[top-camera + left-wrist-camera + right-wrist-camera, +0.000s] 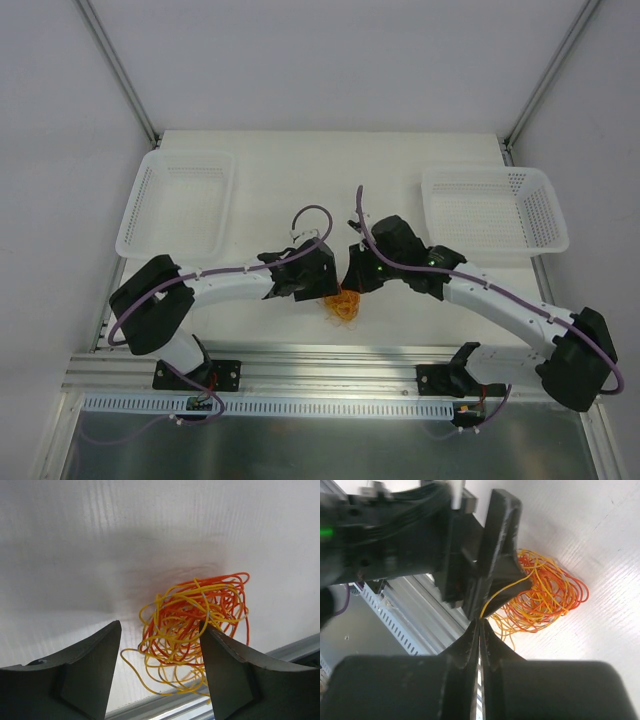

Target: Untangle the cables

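Your cables point(343, 305) lie on the counter point(330, 170) near its front edge, between the arms. The left pincer point(318, 288) is just left of them and the right pincer point(480, 622) touches them from the right. Baskets sit behind, one left point(178, 200), one right point(495, 210).

The left gripper point(160, 625), jaws apart, frames the cables point(200, 610) on the table point(100, 540).

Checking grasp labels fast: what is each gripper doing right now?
Left gripper: open, at the cables, holding nothing.
Right gripper: closed on a yellow strand of them.
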Robot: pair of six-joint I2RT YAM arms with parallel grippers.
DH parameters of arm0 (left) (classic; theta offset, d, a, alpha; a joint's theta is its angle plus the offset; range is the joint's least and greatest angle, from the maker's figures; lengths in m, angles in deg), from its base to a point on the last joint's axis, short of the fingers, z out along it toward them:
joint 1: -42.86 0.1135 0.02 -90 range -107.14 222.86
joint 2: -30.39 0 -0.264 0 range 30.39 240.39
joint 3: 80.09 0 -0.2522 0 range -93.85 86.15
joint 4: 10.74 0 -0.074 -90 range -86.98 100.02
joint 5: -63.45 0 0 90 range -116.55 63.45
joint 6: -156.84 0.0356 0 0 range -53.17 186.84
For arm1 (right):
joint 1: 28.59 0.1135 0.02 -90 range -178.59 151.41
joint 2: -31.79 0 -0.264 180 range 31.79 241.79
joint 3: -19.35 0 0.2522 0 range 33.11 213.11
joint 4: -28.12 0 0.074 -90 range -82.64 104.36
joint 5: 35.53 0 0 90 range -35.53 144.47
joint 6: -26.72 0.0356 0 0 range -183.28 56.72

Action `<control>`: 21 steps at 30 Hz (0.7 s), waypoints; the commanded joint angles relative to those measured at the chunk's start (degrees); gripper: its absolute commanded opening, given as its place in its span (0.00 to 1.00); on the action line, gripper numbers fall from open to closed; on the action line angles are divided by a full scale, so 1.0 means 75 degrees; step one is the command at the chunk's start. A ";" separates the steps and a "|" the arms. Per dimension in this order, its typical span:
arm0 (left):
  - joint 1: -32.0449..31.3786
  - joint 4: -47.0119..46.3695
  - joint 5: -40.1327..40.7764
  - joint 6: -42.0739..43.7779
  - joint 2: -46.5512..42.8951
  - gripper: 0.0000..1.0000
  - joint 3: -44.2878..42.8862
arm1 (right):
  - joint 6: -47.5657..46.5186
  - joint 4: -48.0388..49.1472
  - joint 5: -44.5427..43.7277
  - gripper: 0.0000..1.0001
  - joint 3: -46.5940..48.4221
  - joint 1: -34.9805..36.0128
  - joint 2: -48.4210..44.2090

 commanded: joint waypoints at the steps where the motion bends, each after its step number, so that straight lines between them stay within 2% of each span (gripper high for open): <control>1: -0.0078 -0.0136 0.0579 -0.0345 0.0123 0.63 -0.0045 | 0.0132 -0.0259 -0.0130 0.01 0.0729 0.0064 -0.0782; 9: 0.0285 -0.0090 0.1095 -0.0299 -0.0334 0.57 0.0377 | -0.0243 -0.1420 -0.1290 0.01 0.1902 -0.0053 -0.1768; 21: 0.1562 0.0461 0.1587 0.0065 -0.0698 0.57 0.0823 | -0.1040 -0.3037 -0.3271 0.01 0.3789 -0.0533 -0.2718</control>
